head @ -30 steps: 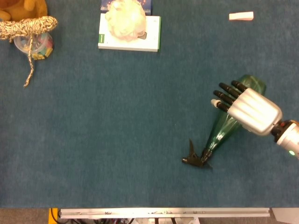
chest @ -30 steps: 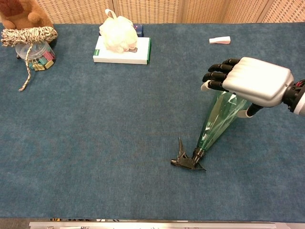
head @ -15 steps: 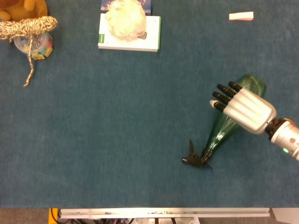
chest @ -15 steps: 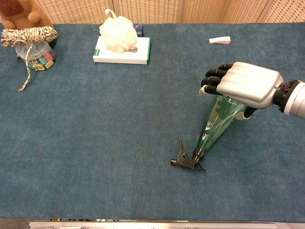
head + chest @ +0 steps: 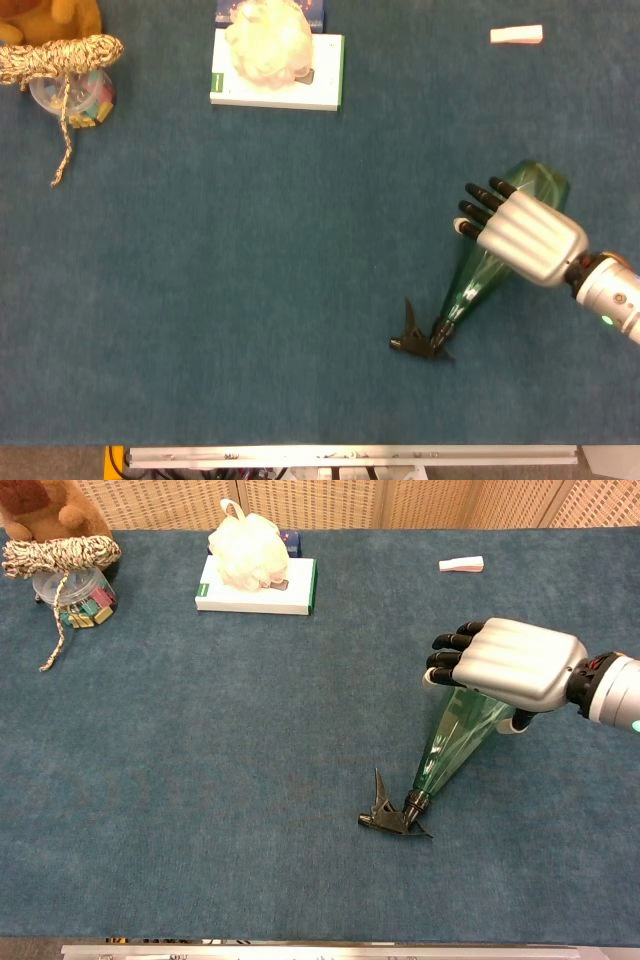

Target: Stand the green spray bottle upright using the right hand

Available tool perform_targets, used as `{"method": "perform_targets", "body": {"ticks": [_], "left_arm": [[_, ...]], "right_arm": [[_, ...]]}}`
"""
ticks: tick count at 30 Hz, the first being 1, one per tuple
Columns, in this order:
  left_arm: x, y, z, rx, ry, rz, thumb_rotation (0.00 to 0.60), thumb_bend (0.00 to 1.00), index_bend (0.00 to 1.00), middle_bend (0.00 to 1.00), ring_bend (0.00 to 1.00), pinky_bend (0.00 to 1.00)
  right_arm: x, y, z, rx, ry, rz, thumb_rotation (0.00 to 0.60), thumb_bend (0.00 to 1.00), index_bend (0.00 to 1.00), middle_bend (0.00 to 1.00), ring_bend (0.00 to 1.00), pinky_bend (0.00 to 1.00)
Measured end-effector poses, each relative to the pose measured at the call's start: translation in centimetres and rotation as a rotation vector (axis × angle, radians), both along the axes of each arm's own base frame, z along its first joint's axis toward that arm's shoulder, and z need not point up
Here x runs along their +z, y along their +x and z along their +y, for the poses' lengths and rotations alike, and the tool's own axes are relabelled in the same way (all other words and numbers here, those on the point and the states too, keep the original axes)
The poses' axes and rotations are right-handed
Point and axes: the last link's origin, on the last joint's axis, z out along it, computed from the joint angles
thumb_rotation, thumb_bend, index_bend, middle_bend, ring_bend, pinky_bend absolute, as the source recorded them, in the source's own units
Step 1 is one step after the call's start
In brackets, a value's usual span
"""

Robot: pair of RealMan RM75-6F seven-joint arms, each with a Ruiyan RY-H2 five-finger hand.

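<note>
One green spray bottle [image 5: 490, 262] lies flat on the desk [image 5: 250, 280], long axis 7-to-1 o'clock, nozzle toward 7. Right hand [image 5: 522, 234] directly over mid-body, fingers curled; grasp unconfirmed.

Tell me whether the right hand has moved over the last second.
Yes. In the chest view the right hand has sunk lower over the lying green spray bottle, farther from the white block.

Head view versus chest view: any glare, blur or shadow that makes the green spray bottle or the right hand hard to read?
Head view: even light, sharp; the right hand hides the middle of the green spray bottle. Chest view: equally sharp, with soft highlights on the hand's silver back and only a faint shadow by the bottle's black trigger head.
</note>
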Motion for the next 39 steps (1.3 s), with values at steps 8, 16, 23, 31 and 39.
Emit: {"method": "perform_targets", "body": {"ticks": [8,16,23,31,39], "left_arm": [[0.3,0.0,-0.2,0.02,0.002,0.017,0.6,0.05,0.44,0.32,0.19,0.38],[0.5,-0.2,-0.3,0.04,-0.003,0.01,0.6,0.05,0.44,0.32,0.19,0.38],[0.6,-0.2,-0.3,0.05,-0.015,0.01,0.6,0.05,0.44,0.32,0.19,0.38],[0.5,0.0,-0.5,0.044,-0.022,0.008,0.6,0.05,0.44,0.32,0.19,0.38],[0.5,0.0,-0.5,0.051,-0.024,0.019,0.6,0.05,0.44,0.32,0.19,0.38]], "right_arm": [[-0.7,0.0,-0.3,-0.001,0.015,0.026,0.6,0.01,0.27,0.25,0.12,0.21],[-1.4,0.1,-0.6,-0.005,0.031,0.042,0.6,0.01,0.29,0.25,0.12,0.21],[-1.8,0.1,-0.5,-0.012,0.043,0.052,0.6,0.01,0.3,0.25,0.12,0.21],[-1.7,0.2,-0.1,-0.026,0.056,0.053,0.6,0.01,0.3,0.25,0.12,0.21],[-1.8,0.1,-0.1,-0.032,0.061,0.065,0.6,0.01,0.3,0.27,0.13,0.21]]}}
